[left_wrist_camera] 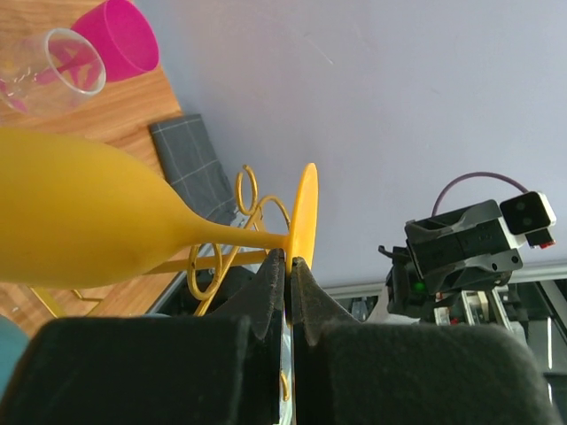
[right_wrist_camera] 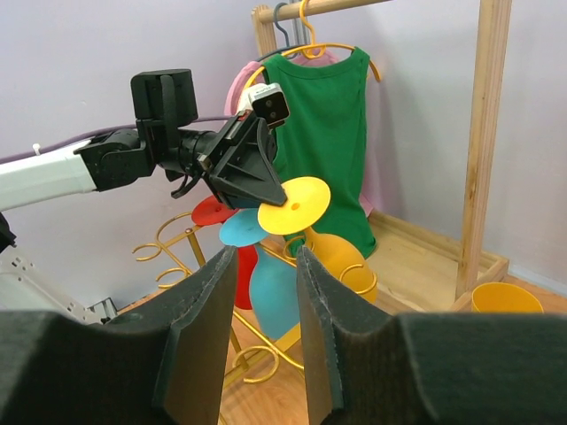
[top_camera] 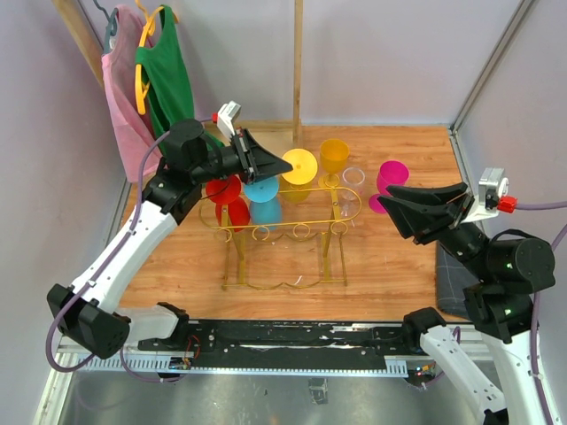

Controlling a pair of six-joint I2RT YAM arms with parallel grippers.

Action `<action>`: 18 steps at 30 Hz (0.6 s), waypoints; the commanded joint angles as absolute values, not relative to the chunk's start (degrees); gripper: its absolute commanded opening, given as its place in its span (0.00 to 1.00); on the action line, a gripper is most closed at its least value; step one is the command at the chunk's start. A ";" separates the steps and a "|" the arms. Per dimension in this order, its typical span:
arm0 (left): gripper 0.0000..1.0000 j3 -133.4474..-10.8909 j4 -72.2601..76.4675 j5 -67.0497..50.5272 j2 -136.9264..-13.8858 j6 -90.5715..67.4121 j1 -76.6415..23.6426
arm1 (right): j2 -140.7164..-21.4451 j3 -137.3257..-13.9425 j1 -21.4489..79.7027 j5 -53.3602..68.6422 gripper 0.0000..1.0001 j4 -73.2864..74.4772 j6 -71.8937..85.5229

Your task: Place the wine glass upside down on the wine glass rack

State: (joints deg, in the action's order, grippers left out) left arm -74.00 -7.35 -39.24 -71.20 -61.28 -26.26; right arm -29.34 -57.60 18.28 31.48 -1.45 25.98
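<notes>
My left gripper [top_camera: 282, 166] is shut on the foot of a yellow wine glass [top_camera: 299, 168]. The glass is upside down and tilted, foot up [left_wrist_camera: 306, 212], bowl [left_wrist_camera: 80, 221] down at the far rail of the gold wine glass rack [top_camera: 292, 232]. Whether its stem rests in a loop [left_wrist_camera: 252, 199] I cannot tell. A red glass [top_camera: 226, 199] and a blue glass [top_camera: 263, 204] hang upside down on the rack. In the right wrist view the yellow foot [right_wrist_camera: 294, 205] sits above the blue bowl [right_wrist_camera: 275, 301]. My right gripper [top_camera: 390, 199] is open and empty, right of the rack.
An orange-yellow glass [top_camera: 334, 157], a clear glass [top_camera: 352, 177] and a magenta glass [top_camera: 391, 177] stand behind and right of the rack. A grey cloth [top_camera: 452, 274] lies at the right edge. A green shirt [top_camera: 166, 75] and a pink one [top_camera: 124, 88] hang at the back left, beside a wooden post [top_camera: 298, 71].
</notes>
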 commanded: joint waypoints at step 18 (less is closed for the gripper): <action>0.00 -71.42 -12.16 -37.36 -66.99 -56.46 -28.22 | -28.39 -56.28 17.84 30.82 0.34 -3.25 27.07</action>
State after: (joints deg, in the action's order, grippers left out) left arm -71.55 -11.27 -37.89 -68.66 -58.52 -27.62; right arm -29.12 -56.77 18.28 31.42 -1.43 26.59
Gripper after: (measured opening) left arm 0.029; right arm 0.342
